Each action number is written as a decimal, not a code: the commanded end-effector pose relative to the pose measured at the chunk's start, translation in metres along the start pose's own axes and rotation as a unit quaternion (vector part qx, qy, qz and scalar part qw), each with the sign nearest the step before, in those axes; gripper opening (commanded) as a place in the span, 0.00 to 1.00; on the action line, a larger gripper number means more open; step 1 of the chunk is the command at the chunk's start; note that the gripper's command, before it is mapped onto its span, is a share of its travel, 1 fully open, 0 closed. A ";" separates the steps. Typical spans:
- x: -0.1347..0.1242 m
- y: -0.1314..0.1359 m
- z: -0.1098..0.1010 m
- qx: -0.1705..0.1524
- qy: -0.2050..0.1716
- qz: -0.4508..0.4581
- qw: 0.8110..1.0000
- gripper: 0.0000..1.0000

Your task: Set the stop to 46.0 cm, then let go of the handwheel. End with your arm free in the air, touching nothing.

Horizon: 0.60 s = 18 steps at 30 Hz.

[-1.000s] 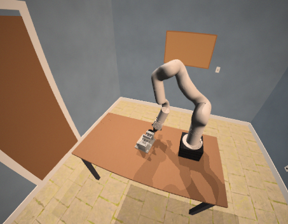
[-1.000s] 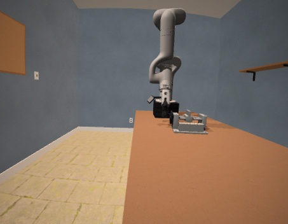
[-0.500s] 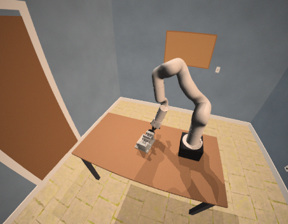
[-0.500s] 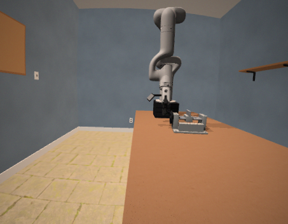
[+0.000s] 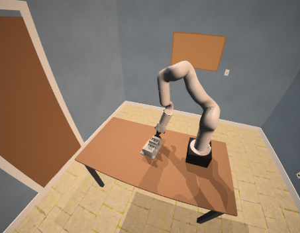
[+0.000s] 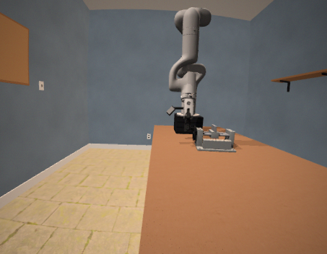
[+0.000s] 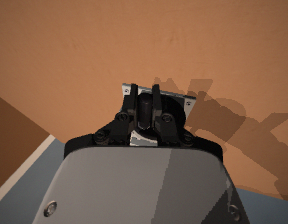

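The grey stop device point(image 5: 148, 153) point(image 6: 216, 145) point(image 7: 189, 103) stands on the table, with end uprights and a carriage point(image 6: 214, 134) between them. Any scale is too small to read. The black handwheel point(image 6: 195, 134) point(image 7: 177, 110) is on the device's side facing the gripper. My gripper point(image 5: 157, 134) point(image 6: 188, 128) point(image 7: 144, 93) points down beside the device. Its fingers are closed around the handwheel's dark level handle point(image 7: 145, 112), which shows between them in the wrist view. The fingers and the gripper's body hide part of the wheel and most of the device in that view.
The brown table point(image 5: 107, 142) point(image 6: 211, 202) carries the device and the arm's black base point(image 5: 199, 159) point(image 6: 178, 124). The base stands to the right of the device in the top view. A wall shelf point(image 6: 304, 75) is at the right in the exterior view.
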<state>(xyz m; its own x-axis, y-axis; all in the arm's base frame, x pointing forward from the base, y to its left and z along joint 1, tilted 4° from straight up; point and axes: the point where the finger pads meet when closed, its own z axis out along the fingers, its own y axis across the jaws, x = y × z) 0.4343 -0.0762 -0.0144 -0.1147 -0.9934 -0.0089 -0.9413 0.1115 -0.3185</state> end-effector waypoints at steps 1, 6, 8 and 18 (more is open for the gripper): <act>0.000 -0.003 0.002 0.000 0.000 0.000 1.000 0.06; 0.000 -0.007 0.007 0.000 0.000 0.000 1.000 0.06; 0.000 -0.008 0.009 0.000 0.000 0.000 1.000 0.06; 0.000 -0.010 0.017 0.000 0.000 0.000 1.000 0.06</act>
<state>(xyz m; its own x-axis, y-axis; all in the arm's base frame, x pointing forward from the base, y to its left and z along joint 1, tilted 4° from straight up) 0.4483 -0.0777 -0.0261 -0.1147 -0.9934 -0.0089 -0.9416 0.1116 -0.3178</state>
